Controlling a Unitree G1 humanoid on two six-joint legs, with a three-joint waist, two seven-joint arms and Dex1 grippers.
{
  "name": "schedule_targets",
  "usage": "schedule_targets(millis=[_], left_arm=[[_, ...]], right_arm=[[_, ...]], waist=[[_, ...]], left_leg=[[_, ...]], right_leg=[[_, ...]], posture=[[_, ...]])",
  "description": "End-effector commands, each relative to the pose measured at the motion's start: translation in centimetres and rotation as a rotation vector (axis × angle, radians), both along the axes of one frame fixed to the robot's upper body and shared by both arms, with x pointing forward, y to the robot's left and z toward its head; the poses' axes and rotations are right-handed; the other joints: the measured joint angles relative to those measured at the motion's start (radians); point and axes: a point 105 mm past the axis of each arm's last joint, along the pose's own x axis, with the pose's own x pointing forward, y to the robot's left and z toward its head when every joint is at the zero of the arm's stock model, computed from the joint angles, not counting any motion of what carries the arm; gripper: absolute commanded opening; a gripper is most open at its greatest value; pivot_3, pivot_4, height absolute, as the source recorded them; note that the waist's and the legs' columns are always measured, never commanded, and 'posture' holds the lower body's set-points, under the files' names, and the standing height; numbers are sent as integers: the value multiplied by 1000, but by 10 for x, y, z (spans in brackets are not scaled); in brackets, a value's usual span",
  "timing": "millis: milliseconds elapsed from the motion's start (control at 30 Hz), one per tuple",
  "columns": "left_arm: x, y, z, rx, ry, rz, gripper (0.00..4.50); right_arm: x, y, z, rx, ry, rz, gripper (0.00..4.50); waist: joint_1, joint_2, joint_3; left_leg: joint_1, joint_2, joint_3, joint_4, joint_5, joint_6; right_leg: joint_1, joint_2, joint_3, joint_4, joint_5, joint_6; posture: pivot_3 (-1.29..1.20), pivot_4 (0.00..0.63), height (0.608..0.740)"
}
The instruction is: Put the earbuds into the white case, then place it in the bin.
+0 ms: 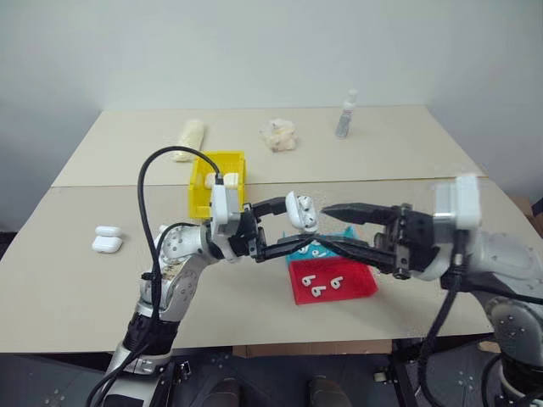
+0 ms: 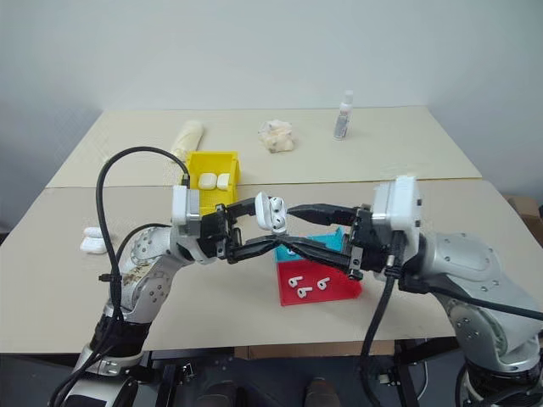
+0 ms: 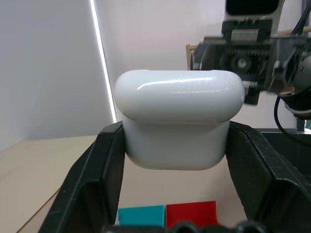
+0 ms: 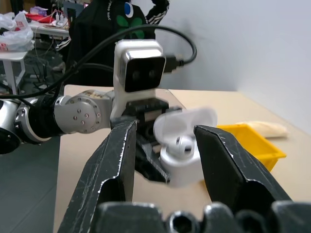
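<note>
Glossy white rounded earbud case [image 1: 301,211], lid flipped open with two earbuds seated inside, hangs above the tan table's front half, clamped between the black fingers of the left gripper [image 1: 287,227]. The right gripper [image 1: 341,229] faces it with jaws parted and nothing between them, tips just beside the case. Below lie a shallow red tray [image 1: 361,284] holding tiny white earbuds [image 1: 325,285] and a teal tray [image 2: 333,241] touching its far side. Bright yellow plastic bin [image 1: 200,184] stands near the seam between the two tabletops.
</note>
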Motion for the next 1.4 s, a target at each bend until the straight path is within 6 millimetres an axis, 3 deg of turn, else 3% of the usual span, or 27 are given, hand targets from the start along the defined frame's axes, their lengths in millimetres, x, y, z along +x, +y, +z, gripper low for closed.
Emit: schedule_targets(millis=[33,200,333,500,767,1067,1133,1267,1333,1400], left_arm=[[4,-8,4,34,-51,12,2783],[13,-20,5,42,-77,57,2783],[13,-24,11,13,-98,58,2783],[10,-21,12,8,-104,52,2783],[12,-14,9,7,-102,71,2783],[25,1,15,-38,-141,170,2783],[37,9,23,-66,-167,273,2783],[99,46,64,-204,-87,765,2783],[124,66,63,-140,9,950,2783],[136,82,60,-124,-5,1066,2783]], right_arm=[[-2,9,13,-36,-36,15,1712],[6,28,6,-138,-50,-5,36],[11,37,-13,-247,-94,-39,6],[25,34,-21,-293,-109,-123,6],[30,16,-9,-262,-130,-199,6],[9,7,12,-132,-156,-150,6],[12,0,15,-116,-148,-185,6],[21,-14,7,-115,-95,-271,6],[22,-15,2,-116,-80,-282,6],[24,-15,-3,-116,-63,-293,6]], waist=[[1,0,0],[2,0,0],[3,0,0],[3,0,0],[3,0,0],[2,0,0],[3,0,0],[14,-1,0],[16,-2,0],[12,-1,0]], left_leg=[[0,0,0,0,0,0],[-1,0,1,0,0,0],[-3,0,1,0,0,1],[-2,0,1,1,0,1],[-3,0,0,1,0,1],[-2,0,0,1,0,1],[-2,0,0,1,0,1],[-3,0,0,3,0,1],[-3,-1,1,3,0,1],[-3,-1,0,2,-1,2]], right_leg=[[0,0,0,0,0,0],[0,0,-1,0,0,0],[-2,0,-1,0,0,0],[-1,0,-1,0,0,0],[-1,0,-1,0,0,0],[-1,0,-1,0,0,0],[-1,0,-1,0,0,0],[0,0,-2,0,0,0],[0,0,-1,0,1,1],[0,-1,-1,-1,1,2]], posture=[[0,150,740],[0,150,740],[0,150,740],[0,150,740],[0,150,740],[0,150,740],[0,150,740],[0,150,740],[0,150,740],[0,150,740]])
